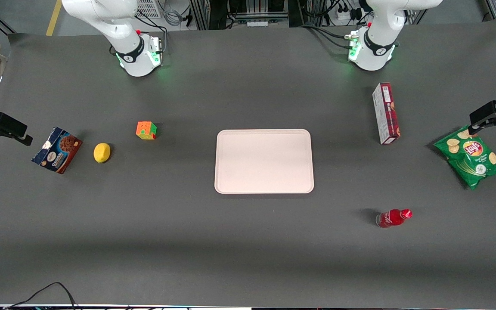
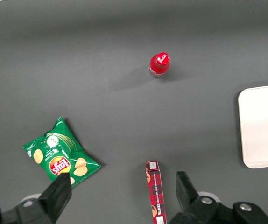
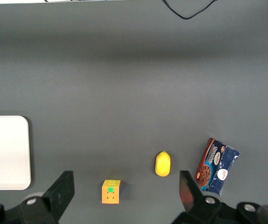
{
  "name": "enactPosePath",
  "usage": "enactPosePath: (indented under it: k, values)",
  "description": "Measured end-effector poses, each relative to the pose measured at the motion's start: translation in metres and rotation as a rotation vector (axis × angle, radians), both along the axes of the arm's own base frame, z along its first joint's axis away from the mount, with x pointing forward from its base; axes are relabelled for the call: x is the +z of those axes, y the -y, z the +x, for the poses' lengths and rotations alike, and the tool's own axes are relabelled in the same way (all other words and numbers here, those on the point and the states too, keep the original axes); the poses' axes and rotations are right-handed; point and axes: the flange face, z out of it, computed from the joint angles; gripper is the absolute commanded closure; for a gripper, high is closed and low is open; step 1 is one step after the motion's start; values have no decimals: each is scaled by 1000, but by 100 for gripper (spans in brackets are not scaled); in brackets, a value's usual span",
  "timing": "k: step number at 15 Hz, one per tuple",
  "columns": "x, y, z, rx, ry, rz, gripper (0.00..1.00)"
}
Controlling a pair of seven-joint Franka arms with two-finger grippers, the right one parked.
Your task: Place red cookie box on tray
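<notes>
Surface: a wide dark grey table [image 1: 248, 241], matte, with soft shadows beside each item.
Room: cables and rack frames run along the table's edge by the arm bases; a pale floor shows there.
Red cookie box [image 1: 386, 113]: lies on the table toward the working arm's end, well apart from the tray, close to that arm's base.
Tray [image 1: 264, 161]: pale pink, flat at the table's middle, nothing on it.
Gripper [image 2: 122, 191]: held high above the table over the working arm's end, fingers spread wide with nothing between them.
Chip bag [image 1: 470, 156]: green, lying flat beside the cookie box.
Red bottle [image 1: 393, 218]: standing upright, nearer the front camera than the cookie box.
Cut off: in the left wrist view the cookie box and tray both run out of frame.
Hard to make out: the small print on the box's white panel.
</notes>
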Motion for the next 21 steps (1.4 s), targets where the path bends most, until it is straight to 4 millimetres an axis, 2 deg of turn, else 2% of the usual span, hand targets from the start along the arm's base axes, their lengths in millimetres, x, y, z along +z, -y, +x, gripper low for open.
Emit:
enactPosePath:
  k: [8,10,13,15,18,21]
  values:
    - [-18,0,7,1,-37,5,0]
    - [-31,9,9,11,-78,4,0]
    - [-65,32,12,36,-158,9,0]
    - [-93,37,13,40,-213,15,0]
    - [-140,33,5,51,-295,20,0]
    - [-188,21,-11,69,-291,15,0]
